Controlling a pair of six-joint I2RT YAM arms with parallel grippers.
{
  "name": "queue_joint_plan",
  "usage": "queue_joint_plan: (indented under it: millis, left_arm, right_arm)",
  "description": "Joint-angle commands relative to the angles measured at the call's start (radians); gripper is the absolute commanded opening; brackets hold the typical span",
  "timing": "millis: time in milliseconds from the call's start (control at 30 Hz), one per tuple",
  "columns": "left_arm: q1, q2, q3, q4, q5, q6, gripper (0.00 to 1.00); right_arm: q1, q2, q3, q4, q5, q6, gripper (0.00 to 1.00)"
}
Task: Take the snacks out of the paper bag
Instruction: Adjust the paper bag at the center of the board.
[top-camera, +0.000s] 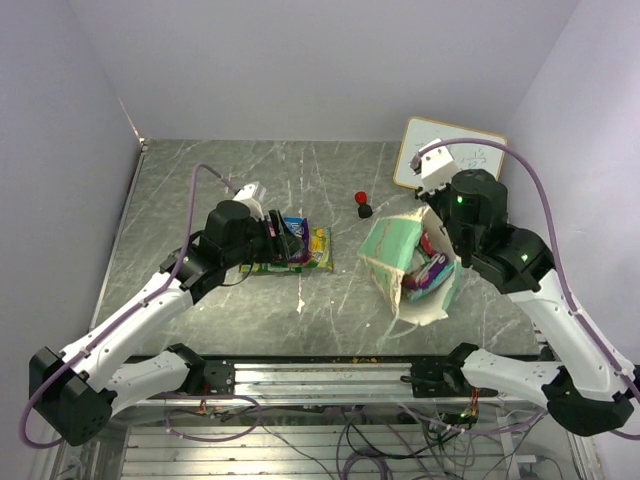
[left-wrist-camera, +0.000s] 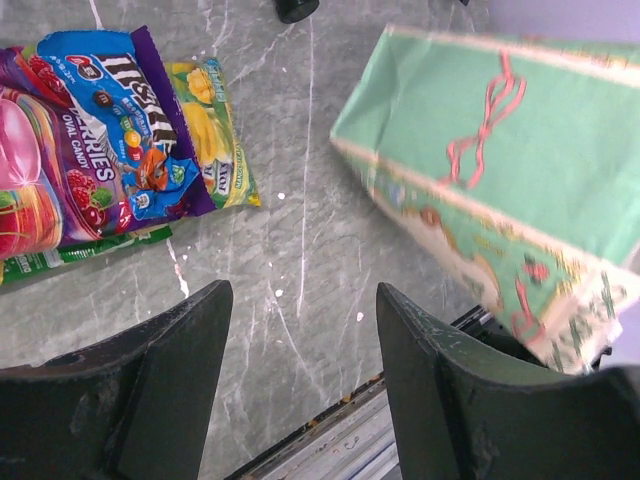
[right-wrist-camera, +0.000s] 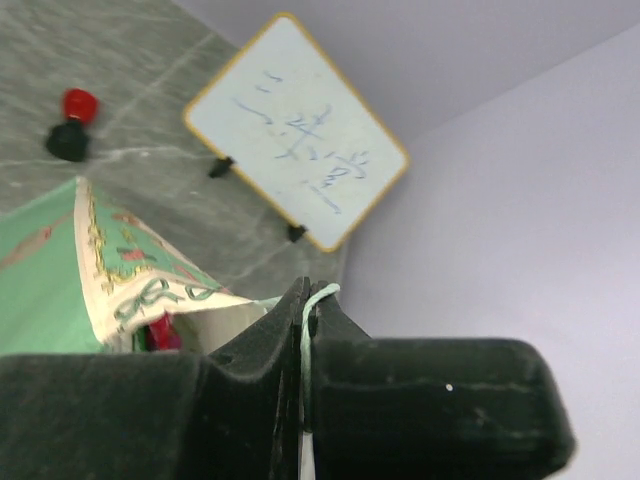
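The mint-green paper bag (top-camera: 392, 252) lies tilted at centre right, its mouth facing up, with pink and teal packets (top-camera: 432, 270) showing inside. My right gripper (top-camera: 440, 232) is shut on the bag's cord handle (right-wrist-camera: 318, 305) at the bag's far rim. Several snacks (top-camera: 292, 247) lie on the table left of the bag: a blue packet (left-wrist-camera: 130, 120), a yellow-green packet (left-wrist-camera: 212, 130) and a pink-magenta packet (left-wrist-camera: 40, 170). My left gripper (left-wrist-camera: 300, 385) hangs open and empty above the table, over the packets.
A red-and-black knob (top-camera: 363, 204) stands behind the bag. A white board with writing (top-camera: 445, 150) leans at the back right and shows in the right wrist view (right-wrist-camera: 295, 170). The table's front metal rail (top-camera: 330, 375) runs below. Walls close in on both sides.
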Motion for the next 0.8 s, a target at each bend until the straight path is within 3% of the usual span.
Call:
queue_joint_plan:
  millis: [0, 100, 267, 433, 567, 767]
  left_arm:
    - [0.004, -0.025, 0.04, -0.053, 0.02, 0.054, 0.7]
    - [0.005, -0.033, 0.051, -0.07, 0.02, 0.073, 0.7]
    - [0.004, -0.032, 0.08, -0.105, 0.025, 0.113, 0.7]
    - [0.004, -0.044, 0.081, -0.105, 0.041, 0.118, 0.7]
    - [0.004, -0.041, 0.062, -0.086, 0.063, 0.1, 0.7]
    - [0.004, -0.014, 0.059, -0.024, 0.146, 0.086, 0.7]
  right_arm:
    - [-0.148, 0.011, 0.052, 0.241, 0.003, -0.251, 0.0]
    - [-0.336, 0.072, 0.128, 0.198, -0.149, -0.285, 0.0]
    - [-0.354, 0.08, 0.162, 0.133, -0.308, -0.358, 0.0]
    - [-0.353, 0.009, 0.083, 0.033, -0.675, -0.216, 0.0]
    - [-0.352, -0.038, -0.032, 0.061, -0.925, -0.032, 0.0]
    - [-0.349, -0.074, -0.123, 0.058, -0.979, 0.19, 0.0]
